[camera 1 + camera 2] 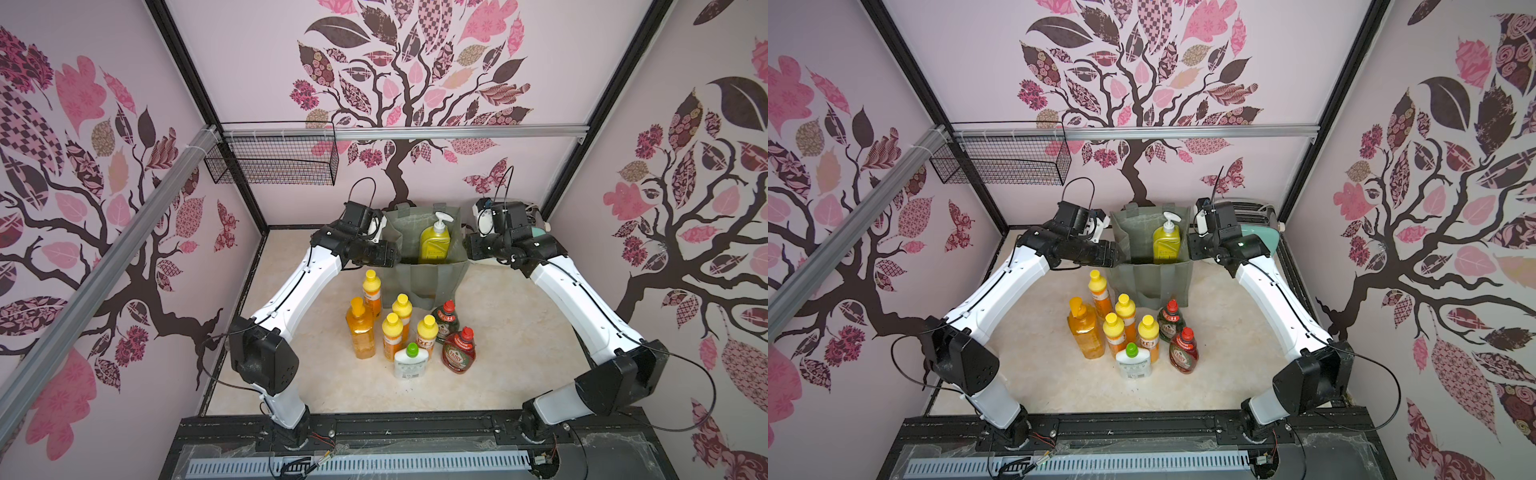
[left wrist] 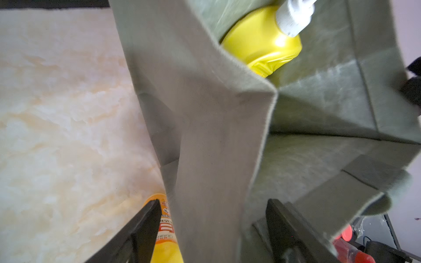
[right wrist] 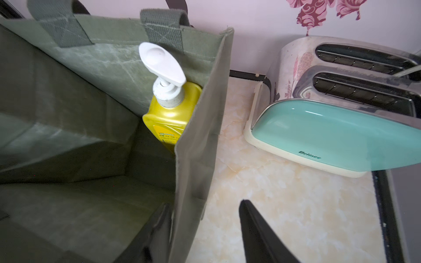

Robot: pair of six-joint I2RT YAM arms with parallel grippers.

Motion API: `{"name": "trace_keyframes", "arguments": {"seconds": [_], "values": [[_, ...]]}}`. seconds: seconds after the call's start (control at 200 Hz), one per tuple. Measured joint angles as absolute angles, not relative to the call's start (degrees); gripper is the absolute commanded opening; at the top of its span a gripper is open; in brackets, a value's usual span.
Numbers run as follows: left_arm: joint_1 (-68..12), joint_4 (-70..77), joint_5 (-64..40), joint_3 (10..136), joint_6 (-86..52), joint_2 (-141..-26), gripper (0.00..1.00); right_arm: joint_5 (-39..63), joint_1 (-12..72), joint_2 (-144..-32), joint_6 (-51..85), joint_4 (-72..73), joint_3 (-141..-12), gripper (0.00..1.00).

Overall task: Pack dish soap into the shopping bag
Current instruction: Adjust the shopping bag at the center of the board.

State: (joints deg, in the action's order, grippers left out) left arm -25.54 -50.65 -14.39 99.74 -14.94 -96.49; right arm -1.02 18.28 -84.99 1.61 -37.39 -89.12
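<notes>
At the back of the marble-look table (image 1: 498, 374): grey-green shopping bag (image 1: 424, 278), upright, mouth open; beside it, mint toaster (image 3: 319, 134) lettered "Belinee"; in the bag's rear corner, yellow white-pump bottle (image 1: 434, 245); remaining soap bottles (image 1: 392, 336) standing before the bag, a red one (image 1: 458, 353) labelled "FAIRY"; left gripper (image 2: 214, 201) and right gripper (image 3: 205, 202), jaws parted, each straddling a bag wall, grasping nothing.

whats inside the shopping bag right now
Only the big yellow pump bottle, standing in a far corner of the shopping bag. Floor close behind its front wall is hidden.
</notes>
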Motion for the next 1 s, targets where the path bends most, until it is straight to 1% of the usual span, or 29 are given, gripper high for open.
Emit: {"name": "trace_keyframes", "arguments": {"seconds": [0.055,0.15,0.245,0.33,0.43,0.56,0.675,0.775,0.9,0.995], "values": [[-25.3,-49.9,-14.2,99.7,-14.8,-94.6,0.88,0.7,18.3,-83.8,2.1,-37.1,-88.7,0.66],[-24.9,-49.1,-13.8,99.8,-14.7,-91.4,0.9,5.4,18.3,-79.5,2.8,-36.1,-86.1,0.7],[-24.4,-48.5,-13.2,99.0,-14.8,-88.4,0.91,11.4,18.4,-72.9,4.2,-33.6,-82.1,0.71],[-23.2,-46.9,-13.5,94.9,-15.2,-84.1,0.92,16.8,19.1,-67.7,5.7,-31.3,-79.0,0.71],[-19.3,-45.9,-14.3,88.7,-16.3,-78.6,0.92,21.3,23.1,-64.9,6.2,-30.3,-77.9,0.72],[-13.8,-45.0,-14.7,80.9,-17.4,-72.8,0.92,24.6,30.5,-65.6,5.3,-30.2,-77.7,0.72],[-11.5,-44.4,-15.3,74.4,-18.6,-67.7,0.92,27.2,33.5,-66.9,5.0,-30.2,-76.4,0.72],[-9.3,-43.4,-17.4,69.8,-19.9,-63.4,0.91,26.0,37.6,-68.7,3.8,-30.6,-76.6,0.72],[-3.6,-42.0,-21.8,65.3,-22.2,-58.5,0.88,25.4,45.1,-72.8,1.2,-31.6,-79.0,0.71],[-1.6,-42.0,-23.6,64.3,-23.0,-56.2,0.86,25.5,46.8,-75.3,-1.0,-31.9,-80.0,0.71]]}}
